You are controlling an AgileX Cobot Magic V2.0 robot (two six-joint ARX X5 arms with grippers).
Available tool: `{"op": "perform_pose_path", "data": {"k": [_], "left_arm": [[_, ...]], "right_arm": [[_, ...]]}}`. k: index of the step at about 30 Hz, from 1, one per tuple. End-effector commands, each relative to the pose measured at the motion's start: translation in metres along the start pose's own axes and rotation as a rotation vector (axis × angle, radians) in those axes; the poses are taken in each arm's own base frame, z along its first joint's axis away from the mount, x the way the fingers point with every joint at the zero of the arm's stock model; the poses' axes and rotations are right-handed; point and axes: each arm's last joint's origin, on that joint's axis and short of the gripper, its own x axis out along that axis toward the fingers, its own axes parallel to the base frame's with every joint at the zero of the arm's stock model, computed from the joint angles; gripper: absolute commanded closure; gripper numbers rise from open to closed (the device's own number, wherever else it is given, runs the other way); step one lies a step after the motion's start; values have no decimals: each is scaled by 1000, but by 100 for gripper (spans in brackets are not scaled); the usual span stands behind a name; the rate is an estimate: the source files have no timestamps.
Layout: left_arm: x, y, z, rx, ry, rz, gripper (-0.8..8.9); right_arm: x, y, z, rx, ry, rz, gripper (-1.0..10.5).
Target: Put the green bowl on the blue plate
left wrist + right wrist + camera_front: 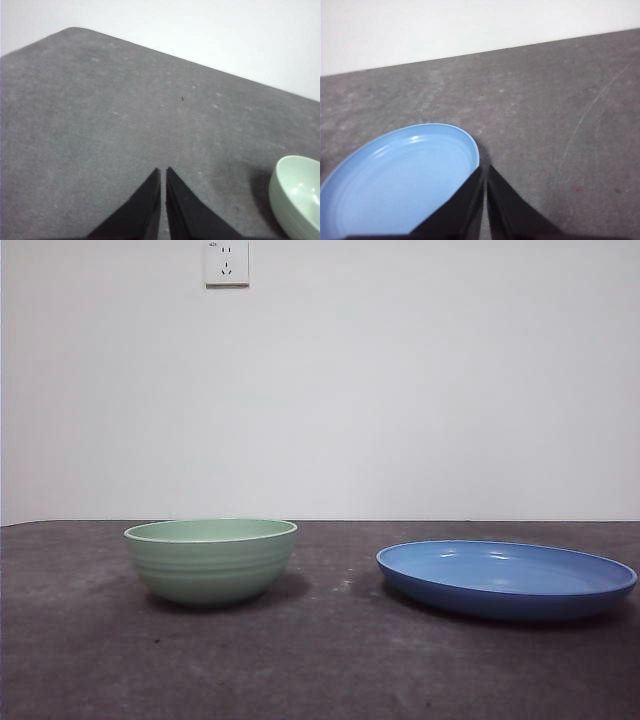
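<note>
Dark grey tabletop (320, 660) fills the lower part of the front view, with a green bowl (211, 560) standing upright at lower left of the frame and a blue plate (506, 579) lying flat at lower right, the two well apart and bare table between them. Behind them rises a plain white wall (400, 390), a white power socket (227, 262) fixed at its upper left. Neither arm reaches into this frame. Seen from the left wrist camera, the left gripper (163, 172) hangs over bare table with its two black jaws pressed together and nothing between them; the green bowl (297, 197) shows only at the lower right corner of that frame, clear of the jaws. From the right wrist camera, the right gripper (484, 170) likewise has its jaws closed on nothing, its tips at the edge of the blue plate (400, 185), which fills the lower left of that frame; whether they touch the rim cannot be told.
</note>
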Motion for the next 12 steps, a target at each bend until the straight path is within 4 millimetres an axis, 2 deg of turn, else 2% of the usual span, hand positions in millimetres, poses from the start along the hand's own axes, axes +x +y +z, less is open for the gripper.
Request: {"op": "perform_pose_path", "data": {"k": [1, 7, 12], "left_arm": [[2, 2, -6, -76, 19, 12, 795], [-2, -2, 4, -173, -6, -18, 797], [-11, -11, 26, -189, -32, -108, 797]], "right_arm": [[0, 0, -1, 97, 3, 3, 939], [-1, 2, 2, 161, -1, 36, 939], [-8, 8, 24, 167, -64, 57, 940]]}}
